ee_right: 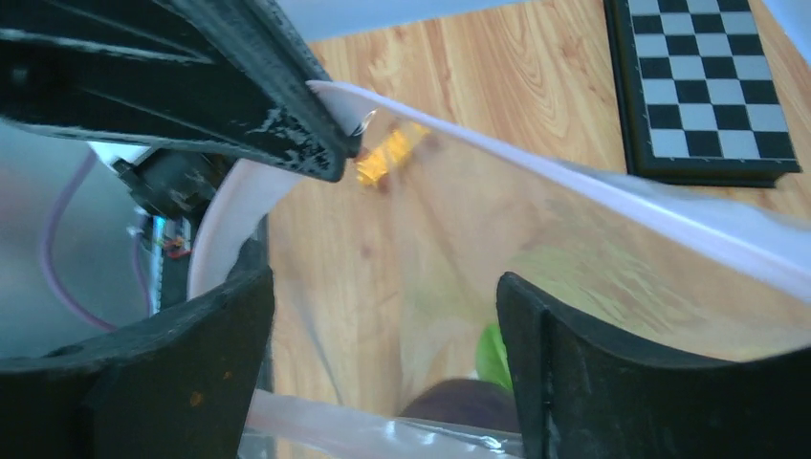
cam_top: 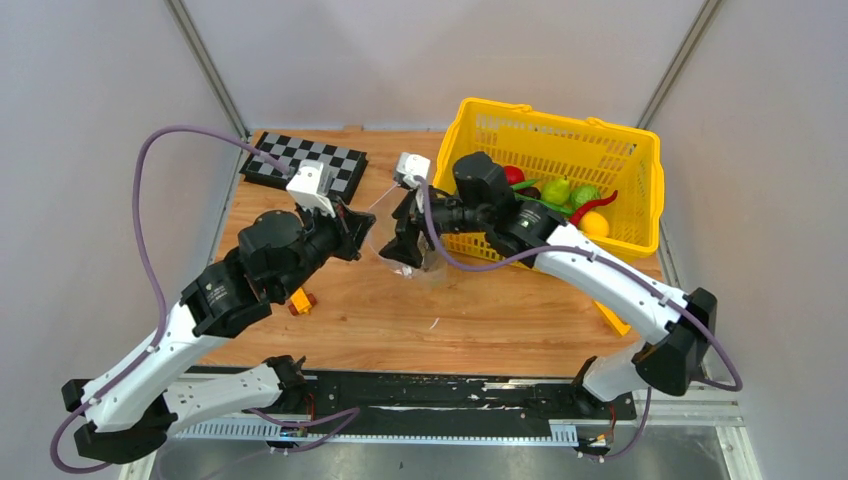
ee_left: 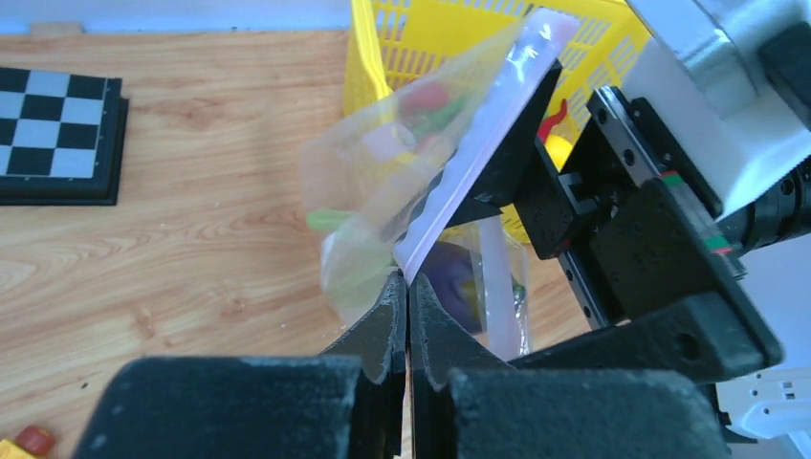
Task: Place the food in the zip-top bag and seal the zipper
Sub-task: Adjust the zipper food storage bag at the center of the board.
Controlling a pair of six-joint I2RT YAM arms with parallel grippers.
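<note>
Zip-top bag [ee_left: 383, 182] edge clamped in left jaws; right jaws apart at bag mouth.

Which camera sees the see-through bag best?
Left wrist view: most of the zip-top bag shows, pink strip too, pinched in the left gripper. The right wrist view peers inside its mouth; the top view catches only a faint glint.

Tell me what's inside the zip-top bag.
Inside the zip-top bag, the right wrist view shows a dark purple piece deep down with a green piece beside it. The open right claw and the bag's folds cover the rest, so any further food cannot be seen.
</note>
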